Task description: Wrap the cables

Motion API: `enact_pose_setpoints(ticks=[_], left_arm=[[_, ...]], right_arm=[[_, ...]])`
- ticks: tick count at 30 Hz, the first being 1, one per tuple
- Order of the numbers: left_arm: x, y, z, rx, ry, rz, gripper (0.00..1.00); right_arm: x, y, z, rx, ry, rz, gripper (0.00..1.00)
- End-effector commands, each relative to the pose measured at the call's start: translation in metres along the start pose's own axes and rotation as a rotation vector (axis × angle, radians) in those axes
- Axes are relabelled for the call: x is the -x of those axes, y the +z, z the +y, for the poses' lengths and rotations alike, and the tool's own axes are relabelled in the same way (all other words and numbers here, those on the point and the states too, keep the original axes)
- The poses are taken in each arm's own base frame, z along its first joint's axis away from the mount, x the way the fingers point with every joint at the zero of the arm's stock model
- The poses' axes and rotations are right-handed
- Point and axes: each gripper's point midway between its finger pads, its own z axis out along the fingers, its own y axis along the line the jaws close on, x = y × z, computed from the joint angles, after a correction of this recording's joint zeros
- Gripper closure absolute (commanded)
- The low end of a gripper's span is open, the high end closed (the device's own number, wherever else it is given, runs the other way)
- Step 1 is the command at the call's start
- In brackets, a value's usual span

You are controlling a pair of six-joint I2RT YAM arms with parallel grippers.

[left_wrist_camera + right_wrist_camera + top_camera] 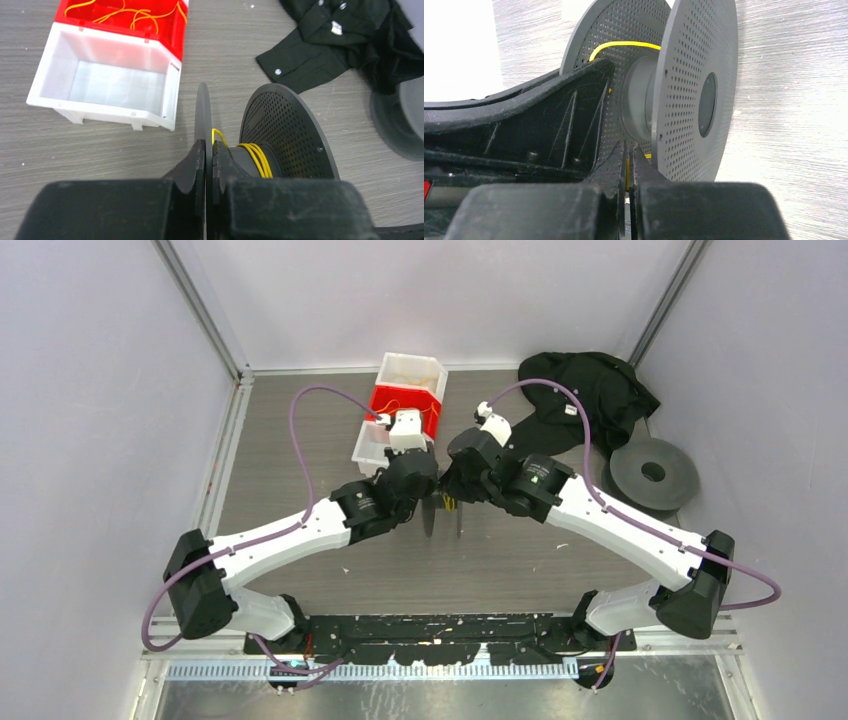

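A dark grey perforated spool (441,512) stands on edge between my two grippers. In the left wrist view my left gripper (209,145) is shut on the spool's thin left flange (203,112). A few turns of yellow cable (258,159) lie round the hub. In the right wrist view my right gripper (628,150) is shut on a strand of the yellow cable (627,172) beside the hub (639,100). The strand arcs over the hub against the far flange (624,44). More loose yellow cables (127,12) lie in the red bin (404,406).
A white bin (100,82) stands just in front of the red one, another white bin (411,369) behind it. A black shirt (588,390) lies at the back right. A second grey spool (654,473) lies flat beside the shirt. Walls enclose the table on three sides.
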Motion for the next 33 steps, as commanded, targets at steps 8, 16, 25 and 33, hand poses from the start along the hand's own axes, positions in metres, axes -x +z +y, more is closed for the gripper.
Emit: enact_pose_setpoints(ticks=[8, 16, 25, 33], left_arm=[[0.038, -0.029, -0.009, -0.141, 0.128, -0.094, 0.99], [0.016, -0.044, -0.035, -0.427, 0.388, -0.087, 0.99], [0.017, -0.053, -0.033, -0.486, 0.512, -0.117, 0.99], [0.025, -0.032, -0.001, -0.159, 0.260, -0.054, 1.00]], right_arm=[[0.083, -0.036, -0.005, 0.005, -0.013, -0.309, 1.00], [0.072, -0.058, -0.009, 0.124, -0.265, -0.291, 1.00], [0.063, -0.069, -0.002, 0.191, -0.363, -0.232, 1.00], [0.079, -0.058, -0.019, 0.024, -0.188, -0.290, 1.00]])
